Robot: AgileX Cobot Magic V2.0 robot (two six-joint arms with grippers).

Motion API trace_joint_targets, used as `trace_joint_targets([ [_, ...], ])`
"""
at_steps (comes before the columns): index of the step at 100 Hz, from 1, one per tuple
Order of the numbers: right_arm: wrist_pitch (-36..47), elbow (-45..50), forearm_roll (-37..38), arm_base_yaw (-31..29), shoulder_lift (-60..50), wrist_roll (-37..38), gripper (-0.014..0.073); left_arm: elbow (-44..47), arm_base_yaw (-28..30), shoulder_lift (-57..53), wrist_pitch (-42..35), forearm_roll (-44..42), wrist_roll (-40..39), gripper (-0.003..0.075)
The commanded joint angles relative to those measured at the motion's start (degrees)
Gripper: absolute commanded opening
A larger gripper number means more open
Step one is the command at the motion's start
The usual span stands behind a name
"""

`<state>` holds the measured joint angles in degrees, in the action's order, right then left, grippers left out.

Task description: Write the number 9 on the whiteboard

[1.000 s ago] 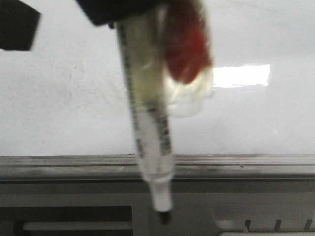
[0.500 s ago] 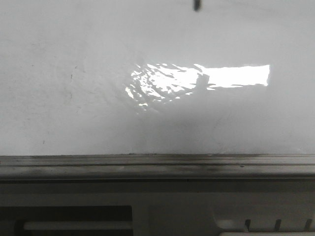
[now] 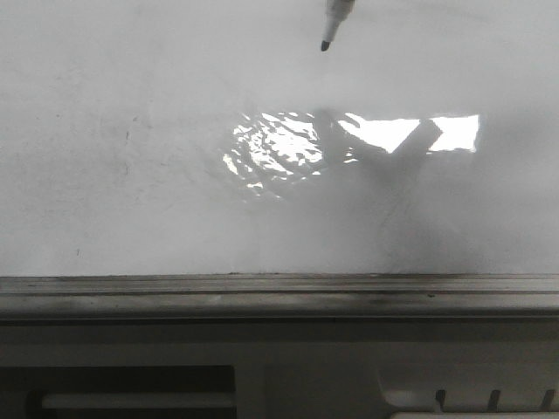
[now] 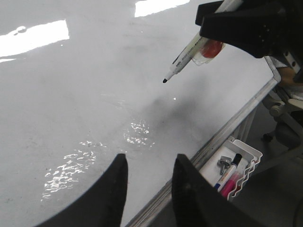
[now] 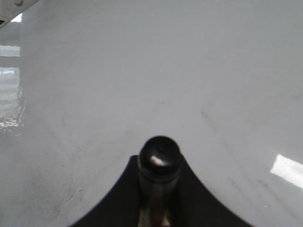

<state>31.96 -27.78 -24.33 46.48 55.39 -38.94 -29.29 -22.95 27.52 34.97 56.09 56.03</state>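
Front view: marker (image 3: 335, 19) enters from above, black tip (image 3: 325, 44) down and clear of the whiteboard (image 3: 131, 192). No stroke of the number 9 visible on the board in any view — only faint smudges and glare. Grey rail (image 3: 279, 297) along the near edge.

Left wrist view: right gripper (image 4: 251, 26) clamped on the marker barrel, jaws pinching it, tip angled toward the board but not touching; a red-and-clear blob sits against the barrel at the jaws, identity unclear. Left gripper (image 4: 149, 189) high over the board, jaws spread, holding nothing.

Right wrist view: looking down the barrel end (image 5: 158, 153) between the fingers; board surface beyond, bare of ink.

Step in hand, as judged: bring tip down to first contact for the top loop. Advisable to lower gently until the tip just touches, hold pressure light and even, close the small loop fully, then draw the tail in one continuous stroke — no lifting midway. Keep barrel tilt steady so the line does not fade.

Containers: white wire-sided tray (image 4: 246, 153) hung below the board's edge, holding a pink marker (image 4: 228, 182), a black-capped marker (image 4: 230, 166) and a small metal fitting (image 4: 223, 164).
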Motion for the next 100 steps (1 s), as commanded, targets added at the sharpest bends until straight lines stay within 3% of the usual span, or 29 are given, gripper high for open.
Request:
trace_joint_targets([
  [1, 8.1, -1.4, -2.9, -0.7, 0.3, -1.6, -0.0042, -1.2, 0.1, 0.2, -2.9, 2.0, -0.6, 0.0199],
  [18, 9.3, -1.4, -11.0, -2.5, 1.5, -6.1, -0.0041, -1.1, 0.1, 0.2, -3.1, 2.0, -0.6, 0.0199],
  [42, 9.3, -2.2, -11.3, -3.4, 5.6, -6.0, -0.0042, -1.1, 0.1, 0.2, -4.0, 2.0, -0.6, 0.0199],
  [83, -7.2, -6.0, -11.6, -3.4, 7.1, -6.3, -0.0071, -1.1, 0.1, 0.2, -4.6, 2.0, -0.6, 0.0199],
  [100, -10.0, -6.0, -16.8, -4.7, 5.1, -12.5, -0.0069, -1.1, 0.1, 0.2, -4.6, 2.0, -0.6, 0.0199],
])
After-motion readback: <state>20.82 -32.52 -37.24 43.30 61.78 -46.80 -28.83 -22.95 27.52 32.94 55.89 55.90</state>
